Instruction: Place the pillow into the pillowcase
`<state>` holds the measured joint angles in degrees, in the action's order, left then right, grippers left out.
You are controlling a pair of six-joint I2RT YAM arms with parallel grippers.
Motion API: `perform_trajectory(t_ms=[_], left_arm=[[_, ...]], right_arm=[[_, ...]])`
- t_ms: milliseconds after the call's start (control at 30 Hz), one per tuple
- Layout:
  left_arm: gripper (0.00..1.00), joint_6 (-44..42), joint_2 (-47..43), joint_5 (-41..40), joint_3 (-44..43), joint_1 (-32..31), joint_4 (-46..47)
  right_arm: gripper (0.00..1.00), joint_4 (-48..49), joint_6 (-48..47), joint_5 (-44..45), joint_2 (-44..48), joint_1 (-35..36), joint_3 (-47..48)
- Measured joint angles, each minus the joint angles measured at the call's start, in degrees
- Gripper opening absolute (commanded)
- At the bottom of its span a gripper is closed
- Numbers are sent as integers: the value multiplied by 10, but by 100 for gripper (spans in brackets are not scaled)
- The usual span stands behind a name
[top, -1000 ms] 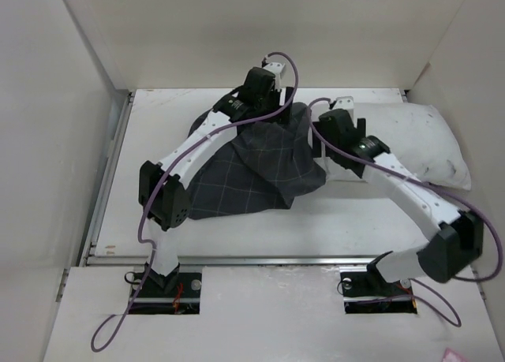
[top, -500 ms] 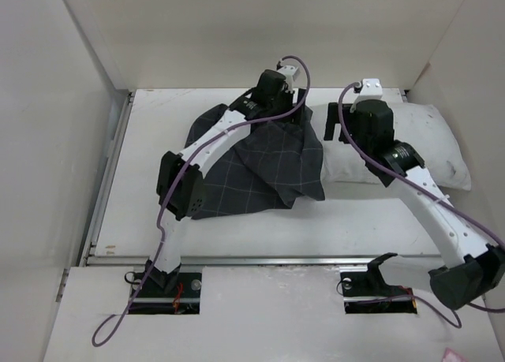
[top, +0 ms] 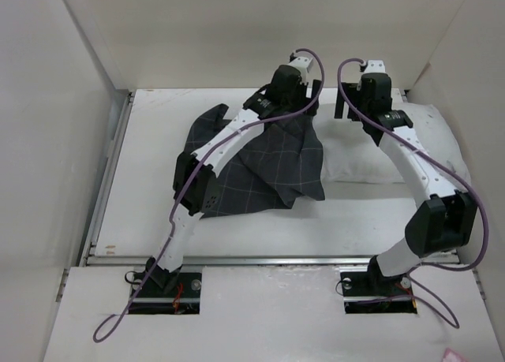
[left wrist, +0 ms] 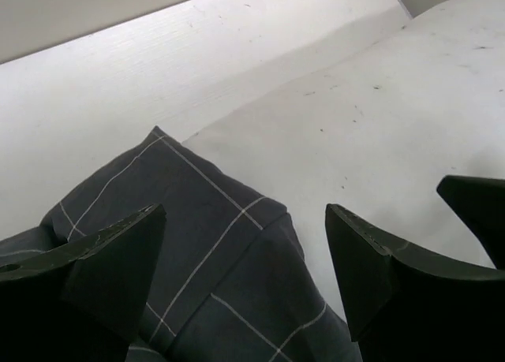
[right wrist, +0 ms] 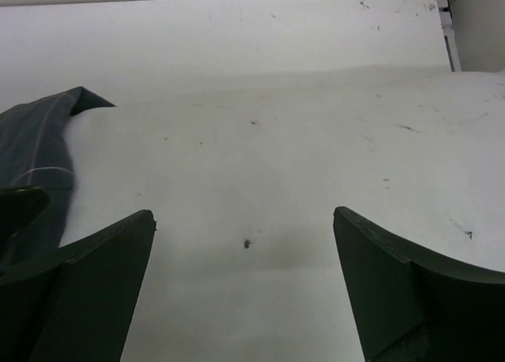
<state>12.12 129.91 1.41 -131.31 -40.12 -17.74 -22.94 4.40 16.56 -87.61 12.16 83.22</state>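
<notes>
Two spread grippers hover over the fabric and neither holds anything. The left gripper [left wrist: 245, 216] stands with its fingers wide apart above a folded corner of the pillowcase [top: 264, 173]. The right gripper [right wrist: 245, 216] is open as wide over the bare pillow [top: 438, 133].

The pillowcase lies crumpled around the middle of the desk [top: 150, 188], reaching toward the far edge. The pillow lies along the far right part of the desk, toward the far right corner. Its left end meets the right edge of the pillowcase, and almost all of its length shows uncovered. Whether any of that end is already inside the sack cannot be told from above.

The step in hand looks like getting a hold on the mouth of the pillowcase, so the stuffing itself is hardly begun. Next, the left gripper probably has to come down and pinch a single layer of the hem, not the whole fold. That would let the mouth be lifted open. The right gripper would then need to grasp the pillow's near end and feed it in.
</notes>
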Motion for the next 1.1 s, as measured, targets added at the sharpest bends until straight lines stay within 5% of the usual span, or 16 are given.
perform_trajectory(t_ms=[200, 333, 367, 433, 467, 500, 600, 800, 1100], left_arm=[[69, -2, 44, -1, -27, 1, 3], [30, -2, 90, 5, -33, 1, 1], [11, -2, 99, 5, -33, 1, 2], [0, 0, 109, 2, -33, 1, 2], [0, -2, 110, -1, -33, 1, 3], [0, -2, 110, -4, -33, 1, 5], [0, -4, 106, -19, -38, 1, 15], [0, -24, 81, -58, -36, 1, -3], [0, -53, -50, -68, -14, -1, -32]], right_arm=[[100, 3, 3, -45, -36, -65, 1], [100, 9, 5, -61, -68, -81, 9], [100, 10, 5, -67, -82, -81, 16], [93, 11, 4, -89, -122, -80, 37], [83, 12, 2, -103, -143, -80, 46], [53, 15, -2, -123, -165, -80, 53], [0, 31, -16, -195, -213, -83, 59], [0, 108, -27, -321, -177, -95, -6], [0, 308, 50, -500, 76, -94, -204]])
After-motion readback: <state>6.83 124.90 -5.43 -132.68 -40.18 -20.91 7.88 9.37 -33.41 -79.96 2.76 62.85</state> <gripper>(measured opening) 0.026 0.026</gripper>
